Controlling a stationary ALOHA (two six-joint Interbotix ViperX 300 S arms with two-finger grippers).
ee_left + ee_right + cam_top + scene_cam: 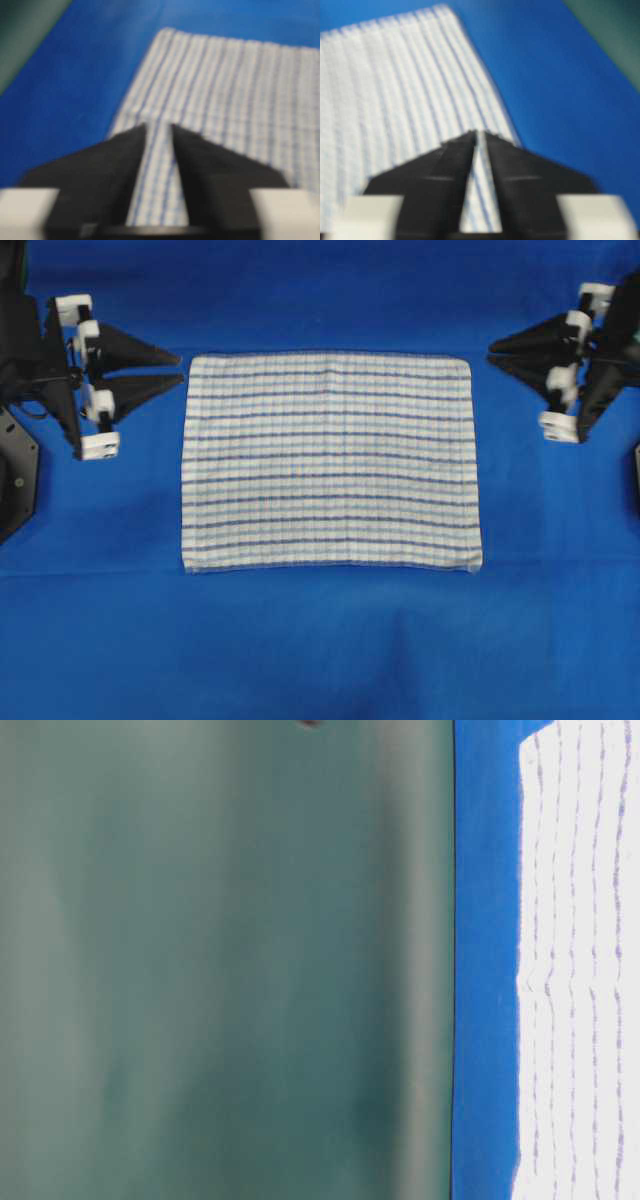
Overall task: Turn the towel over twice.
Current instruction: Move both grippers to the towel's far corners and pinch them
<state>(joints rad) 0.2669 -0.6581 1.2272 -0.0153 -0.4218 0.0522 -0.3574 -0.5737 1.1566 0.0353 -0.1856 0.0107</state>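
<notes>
I see the towel (330, 462) lying flat and spread on the blue table cover (320, 650), stripes running side to side, roughly centred between the arms. My left gripper (178, 372) sits just beside the towel's far-left corner, tips pointing at its edge, jaws parted a moderate way, nothing between them. My right gripper (492, 350) sits near the far-right corner, a small strip of cover between tips and cloth; jaws only narrowly apart, holding nothing. Wrist views blurred.

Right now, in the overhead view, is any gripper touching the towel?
No: the left gripper and the right gripper each stand beside the towel, with blue cover between.
</notes>
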